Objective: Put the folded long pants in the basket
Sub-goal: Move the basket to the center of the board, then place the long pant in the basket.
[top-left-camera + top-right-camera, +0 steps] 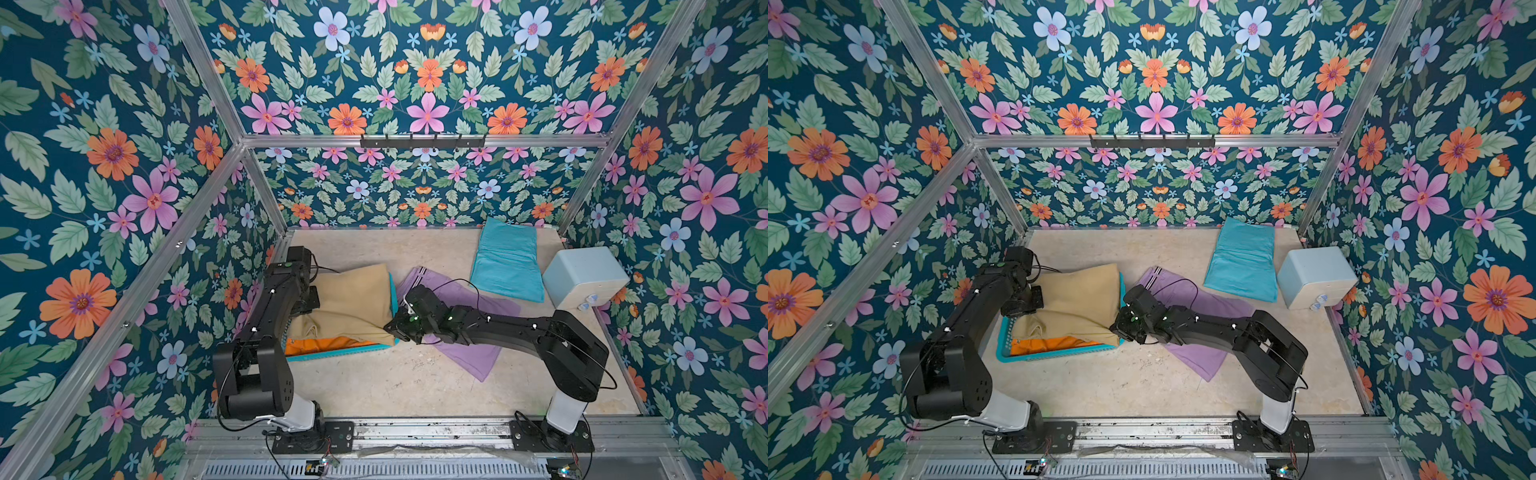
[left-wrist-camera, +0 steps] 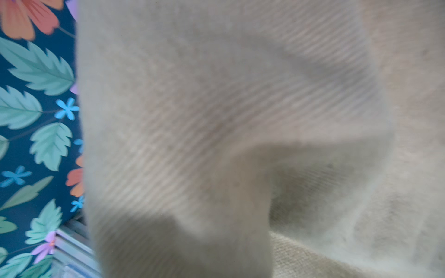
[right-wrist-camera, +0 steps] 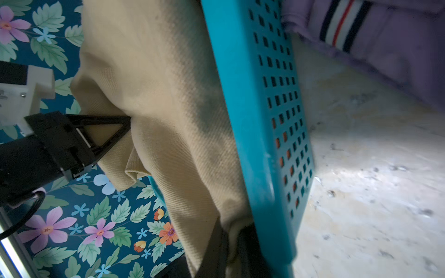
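Left hand (image 3: 127, 122): clenched on tan pants (image 1: 353, 299), one edge.
Right hand (image 3: 232, 243): clenched on the opposite corner, likely to keep the fold spread.
Tan pants: draped over basket (image 1: 1005, 353), atop orange pants (image 1: 328, 345).
Lilac pants (image 1: 469, 357), turquoise pants (image 1: 507, 262): on counter (image 1: 374, 386), waiting.

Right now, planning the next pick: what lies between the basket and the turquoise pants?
The lilac pants, flat on the table, partly hidden by the right arm; both top views show it.
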`<action>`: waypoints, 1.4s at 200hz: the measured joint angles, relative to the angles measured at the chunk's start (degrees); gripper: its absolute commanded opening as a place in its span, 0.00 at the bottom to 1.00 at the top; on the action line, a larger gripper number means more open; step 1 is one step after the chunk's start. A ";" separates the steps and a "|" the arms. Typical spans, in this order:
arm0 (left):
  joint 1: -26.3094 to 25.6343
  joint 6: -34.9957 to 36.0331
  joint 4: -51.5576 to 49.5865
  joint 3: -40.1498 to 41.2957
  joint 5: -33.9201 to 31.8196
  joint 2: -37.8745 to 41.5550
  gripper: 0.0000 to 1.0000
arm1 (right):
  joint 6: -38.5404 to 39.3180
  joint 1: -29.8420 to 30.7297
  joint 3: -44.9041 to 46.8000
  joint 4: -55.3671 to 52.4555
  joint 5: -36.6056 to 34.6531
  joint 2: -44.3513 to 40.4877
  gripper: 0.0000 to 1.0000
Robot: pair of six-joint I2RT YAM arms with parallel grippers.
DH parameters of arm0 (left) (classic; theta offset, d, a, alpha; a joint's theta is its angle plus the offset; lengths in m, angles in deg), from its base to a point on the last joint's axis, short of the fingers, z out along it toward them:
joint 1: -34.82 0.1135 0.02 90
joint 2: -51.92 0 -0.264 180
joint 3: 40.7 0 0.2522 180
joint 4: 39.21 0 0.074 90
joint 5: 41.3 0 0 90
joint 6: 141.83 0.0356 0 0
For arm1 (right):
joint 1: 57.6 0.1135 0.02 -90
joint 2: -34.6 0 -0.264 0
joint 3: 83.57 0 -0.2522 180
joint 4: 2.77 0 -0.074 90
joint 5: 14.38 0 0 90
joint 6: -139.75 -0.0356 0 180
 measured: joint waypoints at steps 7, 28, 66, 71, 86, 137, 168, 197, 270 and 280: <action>0.00 -0.22 -0.09 0.50 0.52 0.87 0.00 | 0.39 0.04 -0.39 -1.42 -0.11 -0.31 0.00; -0.11 -0.70 -1.11 0.85 1.49 3.08 0.00 | 1.75 0.28 -1.60 -6.01 -1.01 -1.40 0.00; -0.11 -0.70 -2.97 0.02 1.36 4.00 0.00 | 2.58 1.01 -4.98 -11.96 -1.11 -1.88 0.00; -0.11 -0.70 -3.02 -0.02 1.14 3.67 0.00 | 2.78 1.29 -5.51 -12.66 -1.18 -1.86 0.00; -0.11 -0.70 -3.02 0.42 0.57 2.75 0.00 | 3.26 2.27 -6.84 -14.40 -1.53 -1.75 0.00; -0.33 -0.70 -2.29 3.91 0.20 3.30 0.00 | 3.80 3.15 -6.19 -15.89 -2.29 -1.79 0.00; -0.50 -0.70 -2.38 3.69 -0.52 1.75 0.16 | 4.44 2.43 -5.99 -15.65 -2.12 -1.62 0.00; -0.57 -0.68 -2.58 2.80 -3.82 2.03 0.63 | 5.11 0.66 -5.11 -14.53 -0.59 -1.25 0.17; -0.39 -0.72 -4.79 -6.08 -17.05 2.19 0.67 | 17.79 -0.48 -8.57 -21.55 3.48 -3.78 0.52; -0.26 -0.68 -3.96 -6.08 -15.06 3.65 0.61 | 20.02 -0.70 -9.79 -24.41 3.19 -3.87 0.52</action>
